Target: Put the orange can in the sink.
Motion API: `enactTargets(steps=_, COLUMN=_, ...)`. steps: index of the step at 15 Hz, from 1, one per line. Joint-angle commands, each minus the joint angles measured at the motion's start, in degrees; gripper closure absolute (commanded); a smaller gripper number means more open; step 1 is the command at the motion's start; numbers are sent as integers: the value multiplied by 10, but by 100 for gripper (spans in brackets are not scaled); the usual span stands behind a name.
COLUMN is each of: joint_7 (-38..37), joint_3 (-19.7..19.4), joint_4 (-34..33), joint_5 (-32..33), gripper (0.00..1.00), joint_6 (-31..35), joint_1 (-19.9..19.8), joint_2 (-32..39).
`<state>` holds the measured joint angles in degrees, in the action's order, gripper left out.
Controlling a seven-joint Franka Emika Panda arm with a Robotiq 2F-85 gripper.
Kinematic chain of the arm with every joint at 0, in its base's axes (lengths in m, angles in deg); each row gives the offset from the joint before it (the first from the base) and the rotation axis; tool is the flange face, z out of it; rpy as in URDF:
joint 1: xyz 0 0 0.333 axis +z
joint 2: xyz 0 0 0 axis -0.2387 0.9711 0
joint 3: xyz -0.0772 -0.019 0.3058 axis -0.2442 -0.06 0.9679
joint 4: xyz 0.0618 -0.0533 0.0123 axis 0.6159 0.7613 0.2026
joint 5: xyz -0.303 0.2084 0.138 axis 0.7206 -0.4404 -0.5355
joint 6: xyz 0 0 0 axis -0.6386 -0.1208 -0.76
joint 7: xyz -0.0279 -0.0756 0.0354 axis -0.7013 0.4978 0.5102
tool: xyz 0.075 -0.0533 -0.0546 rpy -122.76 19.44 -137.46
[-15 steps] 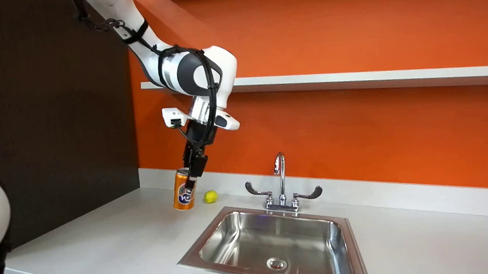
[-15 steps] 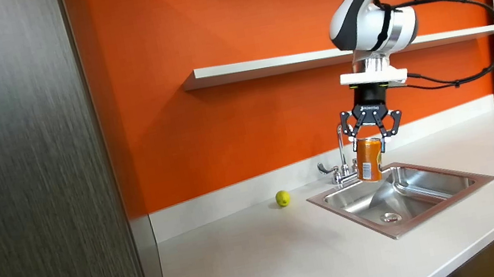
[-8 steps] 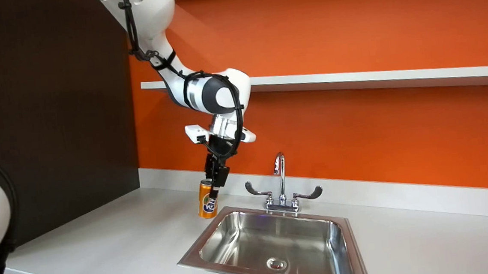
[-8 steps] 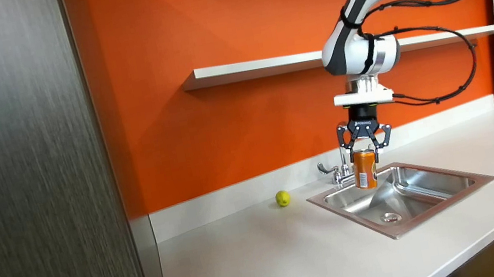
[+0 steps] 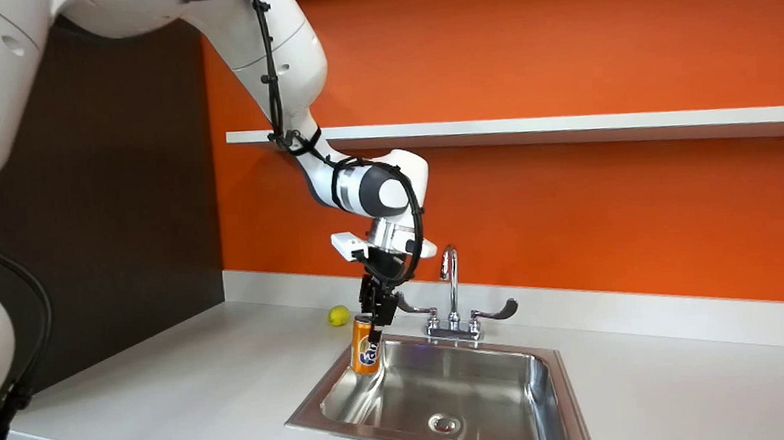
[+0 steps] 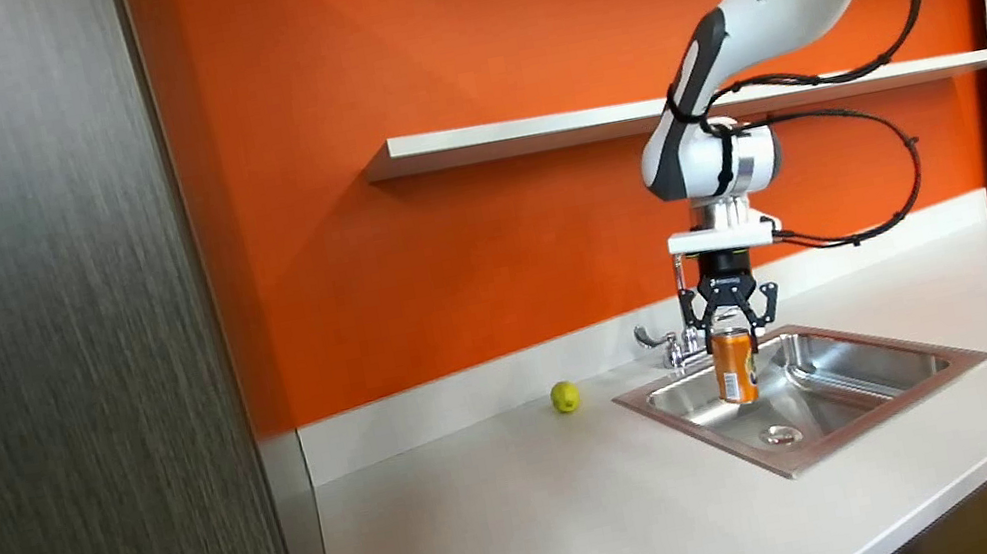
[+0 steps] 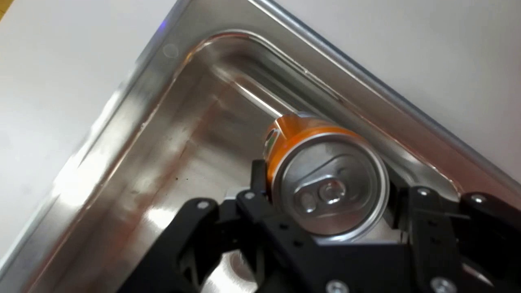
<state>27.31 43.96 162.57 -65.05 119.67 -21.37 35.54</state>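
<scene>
The orange can (image 5: 364, 352) is held upright, slightly tilted, over the sink's (image 5: 487, 396) end, close to its back corner, in an exterior view. In an exterior view the can (image 6: 735, 377) also overlaps the basin of the sink (image 6: 888, 355). My gripper (image 5: 375, 331) points down and is shut on the can's upper part. Its fingers also show in an exterior view (image 6: 733, 344). In the wrist view the gripper (image 7: 327, 191) has a finger on each side of the can's pale metal top (image 7: 331, 175). The sink wall (image 7: 179, 134) surrounds it there. The can's bottom is hidden in the wrist view.
The chrome faucet (image 5: 452, 285) with two levers stands behind the basin, close to my gripper. A small yellow ball (image 5: 338, 315) lies on the counter (image 5: 190, 393) by the back wall. A white shelf (image 5: 565, 125) runs along the orange wall. A dark panel (image 5: 102, 219) stands at the side.
My gripper has come down with the can still in it. The can has moved from above the counter beside the sink to over the basin's end. The ball and sink have not moved.
</scene>
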Motion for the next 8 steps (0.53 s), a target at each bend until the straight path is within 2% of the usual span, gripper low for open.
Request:
enactTargets(steps=1, joint_7=4, joint_3=1, joint_4=-52, joint_5=-5, gripper=62, joint_6=-4, joint_1=-9, joint_2=53)
enactTargets(steps=8, joint_7=3, joint_3=4, joint_4=-82, joint_5=-17, gripper=62, joint_6=20, joint_1=-15, joint_2=123)
